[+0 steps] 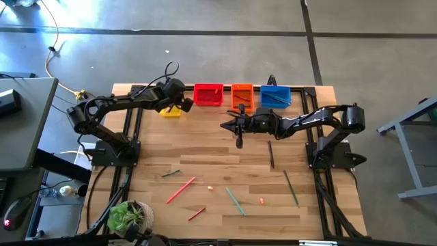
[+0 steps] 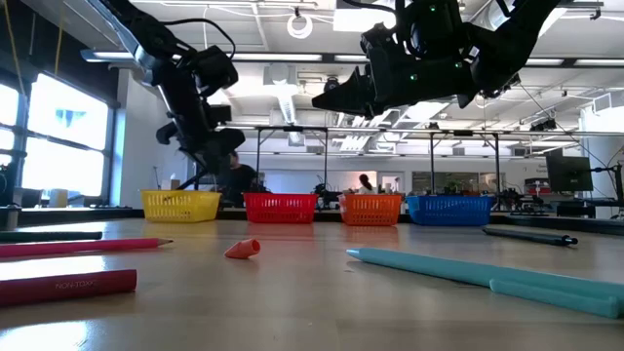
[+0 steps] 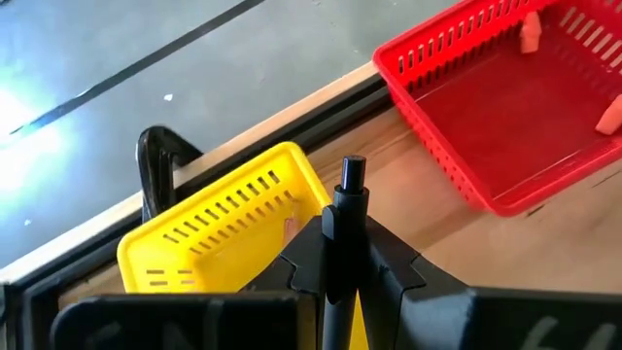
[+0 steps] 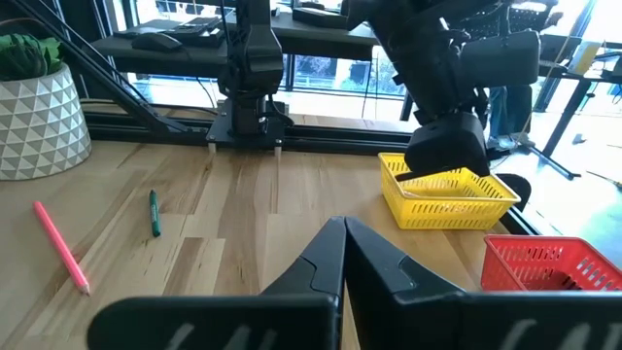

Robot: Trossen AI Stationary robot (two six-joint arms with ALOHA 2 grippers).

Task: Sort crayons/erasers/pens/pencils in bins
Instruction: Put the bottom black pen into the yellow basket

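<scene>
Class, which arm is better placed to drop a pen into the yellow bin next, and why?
Left. Its claw is shut on a black pen right above the yellow bin. The right claw is shut, holds nothing and hangs mid-table.

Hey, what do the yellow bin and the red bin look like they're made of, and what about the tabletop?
The yellow bin and the red bin look like glossy molded plastic: thin walls pierced with rows of slots, uniform bright color. The tabletop appears to be wood, likely butcher-block: pale jointed strips with visible grain and a smooth, slightly shiny finish.
</scene>
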